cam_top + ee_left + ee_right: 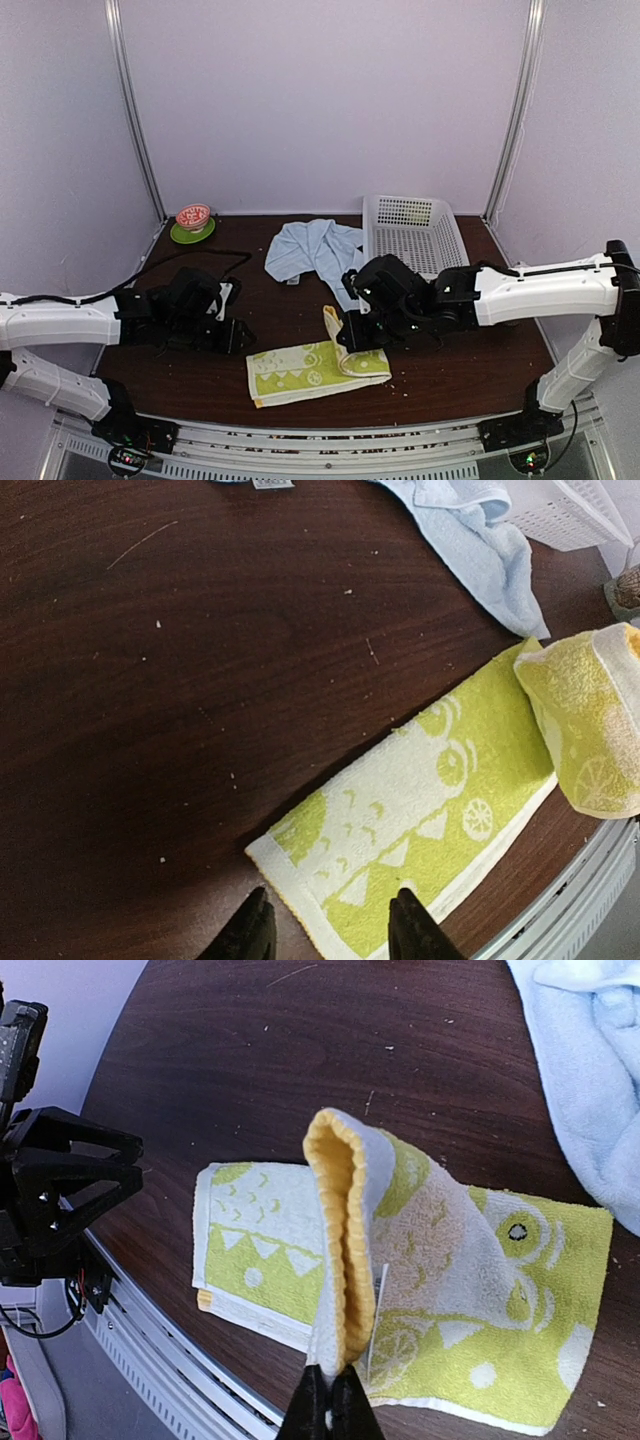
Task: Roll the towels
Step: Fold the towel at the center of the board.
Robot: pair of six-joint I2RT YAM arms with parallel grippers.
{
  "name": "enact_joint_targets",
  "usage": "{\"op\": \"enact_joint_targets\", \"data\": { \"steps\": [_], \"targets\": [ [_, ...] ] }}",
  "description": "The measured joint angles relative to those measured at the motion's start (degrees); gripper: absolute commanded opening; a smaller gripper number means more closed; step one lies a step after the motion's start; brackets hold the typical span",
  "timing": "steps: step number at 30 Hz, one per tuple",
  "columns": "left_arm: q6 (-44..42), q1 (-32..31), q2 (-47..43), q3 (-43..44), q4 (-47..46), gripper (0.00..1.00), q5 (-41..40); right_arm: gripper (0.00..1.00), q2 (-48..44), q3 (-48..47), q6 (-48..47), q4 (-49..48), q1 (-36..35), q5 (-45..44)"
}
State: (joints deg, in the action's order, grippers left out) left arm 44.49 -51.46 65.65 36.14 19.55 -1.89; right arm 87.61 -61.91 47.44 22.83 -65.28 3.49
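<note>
Right fingers (330,1412) are clamping one lifted end of the yellow-green towel (300,375), lying near the table (450,370) front; left fingers (236,336), parted and empty, are hovering at its flat end; the thin pinch is risking slippage

A white perforated basket (452,243) sits at the far right of the dark wooden bench (290,315). In the far left corner, a red patterned bowl (193,215) rests on a green saucer (190,238). A black cable (200,252) trails across the left side. Pale crumbs speck the wood.
</note>
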Motion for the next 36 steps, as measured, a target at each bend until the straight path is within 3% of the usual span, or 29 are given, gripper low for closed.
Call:
{"op": "enact_joint_targets", "data": {
  "steps": [14,26,36],
  "targets": [
    [2.16,0.00,-6.47,-5.16,1.66,0.38,-1.33,0.00,8.96,-6.49,0.98,-1.95,-2.19,2.08],
    [2.64,0.00,-8.44,-6.19,1.79,0.38,-1.97,0.00,10.21,-12.13,0.76,-0.79,-3.63,2.05],
    [3.10,0.00,-9.35,-6.91,1.95,0.39,-1.97,0.00,17.79,-15.15,0.76,1.49,-3.76,2.14]
  ]
}}
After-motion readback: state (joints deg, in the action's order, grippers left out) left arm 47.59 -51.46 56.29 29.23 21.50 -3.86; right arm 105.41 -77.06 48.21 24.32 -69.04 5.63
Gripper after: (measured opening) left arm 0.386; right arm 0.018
